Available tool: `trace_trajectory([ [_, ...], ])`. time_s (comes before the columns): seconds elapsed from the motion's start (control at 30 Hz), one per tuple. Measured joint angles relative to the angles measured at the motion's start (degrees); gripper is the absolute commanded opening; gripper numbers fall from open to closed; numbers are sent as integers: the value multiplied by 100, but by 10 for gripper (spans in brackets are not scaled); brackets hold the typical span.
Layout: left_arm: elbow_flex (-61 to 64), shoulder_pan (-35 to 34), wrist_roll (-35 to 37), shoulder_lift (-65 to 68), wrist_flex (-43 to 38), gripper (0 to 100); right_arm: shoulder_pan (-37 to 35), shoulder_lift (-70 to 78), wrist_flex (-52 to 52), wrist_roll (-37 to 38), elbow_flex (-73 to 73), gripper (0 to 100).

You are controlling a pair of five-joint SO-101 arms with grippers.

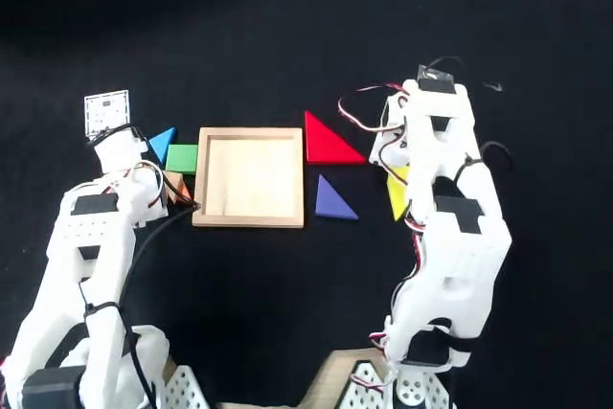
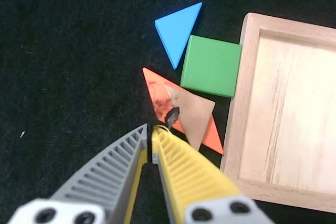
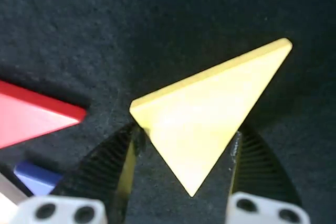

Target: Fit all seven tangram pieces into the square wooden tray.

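The square wooden tray (image 1: 203,177) (image 2: 247,93) lies at mid-table with nothing in it. Left of it lie a light blue triangle (image 1: 163,141) (image 2: 178,30), a green square (image 1: 182,157) (image 2: 210,65) and an orange triangle (image 1: 175,184) (image 2: 156,94) with a tan piece (image 2: 191,114) lying on it. My left gripper (image 2: 151,139) (image 1: 187,198) is shut and holds nothing, its tip at the orange triangle's edge. Right of the tray are a red triangle (image 1: 330,141) (image 3: 31,116) and a dark blue triangle (image 1: 333,200) (image 3: 34,177). My right gripper (image 3: 184,148) is part open around the yellow triangle (image 3: 205,114) (image 1: 397,189).
Black cloth covers the table. A white tag card (image 1: 106,112) sits beyond the left arm. The right arm's body hides most of the yellow triangle in the high view. Open cloth lies in front of the tray and behind it.
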Motion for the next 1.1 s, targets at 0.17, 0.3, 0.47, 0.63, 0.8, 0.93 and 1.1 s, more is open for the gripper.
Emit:
trace_trajectory([
  [0.17, 0, 0, 0, 0, 0, 30, -26, -114, 62, 308, 26, 244],
  [0.3, 0, 0, 0, 0, 0, 30, 18, -519, 149, 334, 62, 244],
  [0.47, 0, 0, 0, 0, 0, 30, -211, -774, 149, 167, 62, 245],
  [0.63, 0, 0, 0, 0, 0, 30, -510, -774, 202, 97, -70, 245],
  [0.8, 0, 0, 0, 0, 0, 30, -492, -774, 202, 97, -404, 240],
  [0.93, 0, 0, 0, 0, 0, 30, -492, -774, 211, -343, -615, 246],
  [1.1, 0, 0, 0, 0, 0, 30, -492, -774, 316, -800, -651, 378],
])
